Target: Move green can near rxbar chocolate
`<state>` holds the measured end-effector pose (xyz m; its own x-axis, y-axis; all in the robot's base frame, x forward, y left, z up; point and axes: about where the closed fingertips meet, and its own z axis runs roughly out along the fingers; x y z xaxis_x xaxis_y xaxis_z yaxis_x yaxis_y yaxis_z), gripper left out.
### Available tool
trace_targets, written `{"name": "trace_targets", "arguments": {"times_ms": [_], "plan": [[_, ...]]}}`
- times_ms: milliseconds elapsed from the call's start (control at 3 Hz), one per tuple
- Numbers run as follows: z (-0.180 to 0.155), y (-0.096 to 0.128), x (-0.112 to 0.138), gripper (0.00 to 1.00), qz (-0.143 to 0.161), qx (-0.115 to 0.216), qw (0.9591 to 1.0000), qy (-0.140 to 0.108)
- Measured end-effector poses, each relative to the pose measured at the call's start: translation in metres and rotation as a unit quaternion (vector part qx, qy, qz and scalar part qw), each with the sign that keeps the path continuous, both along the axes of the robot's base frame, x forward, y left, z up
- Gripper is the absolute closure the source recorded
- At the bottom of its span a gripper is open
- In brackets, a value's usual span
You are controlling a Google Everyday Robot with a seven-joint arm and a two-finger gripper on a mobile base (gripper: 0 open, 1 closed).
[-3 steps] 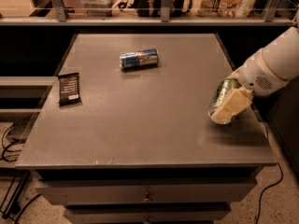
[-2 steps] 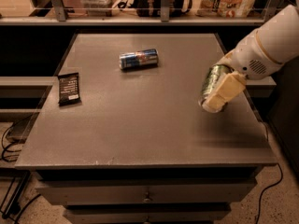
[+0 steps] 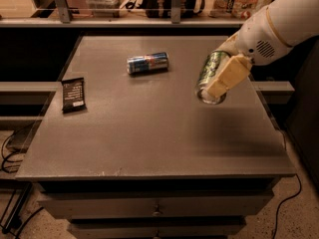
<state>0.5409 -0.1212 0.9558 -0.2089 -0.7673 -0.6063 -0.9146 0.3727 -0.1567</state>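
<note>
My gripper (image 3: 219,78) is shut on the green can (image 3: 209,73) and holds it tilted above the right half of the grey table (image 3: 149,133), silver bottom end toward the camera. One cream finger (image 3: 228,76) lies across the can's side. The white arm reaches in from the upper right. The rxbar chocolate (image 3: 73,94), a flat black wrapper with white text, lies at the table's left edge, far from the can.
A blue-and-silver can (image 3: 147,63) with red marks lies on its side at the table's back middle. A shelf with boxes and bags runs behind the table. Drawers are below the tabletop and cables lie on the floor at the left.
The gripper has lifted the green can from the table's right edge and carried it up and to the left, toward the table's middle. The other can and the wrapper have not moved.
</note>
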Motion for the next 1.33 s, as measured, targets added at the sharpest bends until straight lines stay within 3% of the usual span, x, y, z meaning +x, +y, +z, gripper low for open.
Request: {"name": "trace_targets", "arguments": {"times_ms": [333,667,1000,1333], "plan": [[-0.010,0.039,0.000,1.00,0.020,0.038,0.9991,0.002],[-0.024,0.100,0.003,1.00,0.057,0.096,0.9936,0.020],[-0.033,0.156,0.004,1.00,0.088,0.147,0.9846,0.033],[-0.043,0.202,0.012,1.00,0.101,0.191,0.9753,0.047]]}}
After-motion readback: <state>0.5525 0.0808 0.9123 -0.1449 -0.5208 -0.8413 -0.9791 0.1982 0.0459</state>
